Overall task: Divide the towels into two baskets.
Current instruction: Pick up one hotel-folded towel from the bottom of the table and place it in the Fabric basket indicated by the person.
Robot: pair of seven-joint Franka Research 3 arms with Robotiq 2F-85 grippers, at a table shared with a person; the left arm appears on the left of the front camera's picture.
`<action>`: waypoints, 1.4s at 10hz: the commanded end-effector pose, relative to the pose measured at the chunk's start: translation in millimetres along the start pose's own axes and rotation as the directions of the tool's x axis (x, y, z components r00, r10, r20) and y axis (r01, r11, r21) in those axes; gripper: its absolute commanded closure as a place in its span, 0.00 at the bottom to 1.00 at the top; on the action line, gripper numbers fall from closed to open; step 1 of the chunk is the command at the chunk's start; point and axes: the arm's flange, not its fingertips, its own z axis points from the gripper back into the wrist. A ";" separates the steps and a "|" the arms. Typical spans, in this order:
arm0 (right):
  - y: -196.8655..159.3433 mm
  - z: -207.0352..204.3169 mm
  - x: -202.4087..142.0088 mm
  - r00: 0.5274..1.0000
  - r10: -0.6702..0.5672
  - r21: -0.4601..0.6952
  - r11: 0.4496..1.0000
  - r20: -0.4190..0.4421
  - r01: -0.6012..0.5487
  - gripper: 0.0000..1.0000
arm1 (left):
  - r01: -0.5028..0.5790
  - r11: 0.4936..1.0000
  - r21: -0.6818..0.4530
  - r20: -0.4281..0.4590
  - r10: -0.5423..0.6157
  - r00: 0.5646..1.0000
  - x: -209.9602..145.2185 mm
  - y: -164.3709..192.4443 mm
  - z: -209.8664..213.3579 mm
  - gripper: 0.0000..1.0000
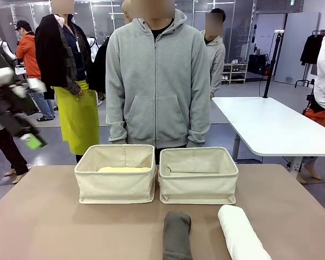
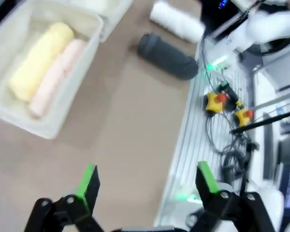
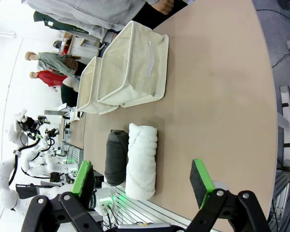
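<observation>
The pale yellow towel and the pale pink towel lie side by side in the left basket, so that half of the split looks done. The dark grey towel and the white towel lie near each other on the table, in front of the right basket. That basket seems empty, though its near wall hides the floor, and the two loose rolls probably belong there. The left gripper hangs above the table, jaws wide and empty. The right gripper is equally wide and empty, and faces the loose rolls. A person stands behind the baskets.
</observation>
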 end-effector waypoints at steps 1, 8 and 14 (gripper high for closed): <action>2.3 1.2 -0.6 1.000 0.007 0.004 1.000 0.003 -0.007 0.00 | -0.174 0.979 -0.105 0.201 0.193 0.961 -74.0 0.5 7.3 0.00; 2.3 1.2 -0.6 1.000 0.007 0.004 1.000 0.003 -0.007 0.00 | -0.481 0.790 -0.380 0.375 0.607 0.701 -263.2 14.4 -37.5 0.00; 2.3 1.2 -0.6 1.000 0.007 0.004 1.000 0.003 -0.007 0.00 | -0.494 0.800 -0.342 0.341 0.595 0.728 -267.1 8.3 -41.4 0.00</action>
